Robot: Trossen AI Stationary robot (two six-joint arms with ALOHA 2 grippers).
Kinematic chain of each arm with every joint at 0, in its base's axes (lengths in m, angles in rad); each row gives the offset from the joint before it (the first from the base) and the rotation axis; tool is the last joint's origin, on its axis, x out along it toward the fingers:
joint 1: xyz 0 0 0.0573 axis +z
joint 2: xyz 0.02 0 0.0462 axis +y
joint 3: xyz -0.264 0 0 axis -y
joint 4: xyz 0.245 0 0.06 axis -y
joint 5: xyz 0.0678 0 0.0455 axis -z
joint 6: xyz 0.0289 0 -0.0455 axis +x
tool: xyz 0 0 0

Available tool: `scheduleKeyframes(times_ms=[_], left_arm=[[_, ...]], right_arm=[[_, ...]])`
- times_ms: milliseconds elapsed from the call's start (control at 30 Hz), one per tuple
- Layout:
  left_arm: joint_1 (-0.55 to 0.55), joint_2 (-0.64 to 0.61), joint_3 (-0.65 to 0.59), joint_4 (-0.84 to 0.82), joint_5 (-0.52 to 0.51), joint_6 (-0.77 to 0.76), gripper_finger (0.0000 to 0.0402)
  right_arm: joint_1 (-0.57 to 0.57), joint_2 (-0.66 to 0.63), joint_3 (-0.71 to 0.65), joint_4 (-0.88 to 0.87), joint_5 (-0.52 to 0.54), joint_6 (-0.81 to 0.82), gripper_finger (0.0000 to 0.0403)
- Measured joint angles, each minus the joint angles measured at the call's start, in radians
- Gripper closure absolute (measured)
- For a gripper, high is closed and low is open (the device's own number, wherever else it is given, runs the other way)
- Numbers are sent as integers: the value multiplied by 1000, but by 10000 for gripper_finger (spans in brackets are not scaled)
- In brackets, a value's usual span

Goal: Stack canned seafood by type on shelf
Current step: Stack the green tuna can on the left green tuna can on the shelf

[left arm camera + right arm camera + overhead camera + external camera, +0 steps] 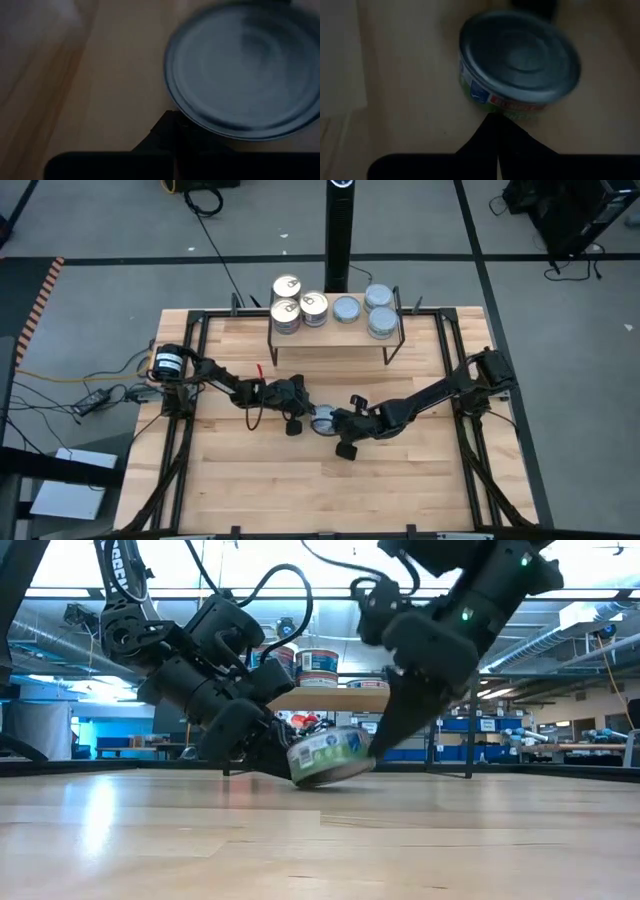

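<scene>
Slatted wood surface [250, 480], mid-surface one flat tin [330, 755] tipped on edge, blue-grey top, green label, wedged between left end effector [268, 755] and right end effector [385, 735], both fully closed, gripping nothing, remaining tins stacked on shelf [335, 332]

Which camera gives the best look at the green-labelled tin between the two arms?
The low view: the green-labelled round tin sits tilted, one edge lifted off the table. The right wrist view shows its blue-grey top and label, the left wrist only that top, the high view a good part of that top.
</scene>
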Motion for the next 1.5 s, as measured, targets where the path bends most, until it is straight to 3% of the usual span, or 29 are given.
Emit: scheduleKeyframes(times_ms=[200, 1133, 1500], left_arm=[[-1, 2, -1, -4, 5, 1, 397], [-27, 2, -2, 8, -14, 7, 397], [-28, 2, -1, 9, -1, 6, 397]], right_arm=[[6, -64, 1, -29, 50, 6, 398], [-46, -69, 72, 90, 38, -133, 398], [-81, -67, 72, 121, -11, -133, 398]])
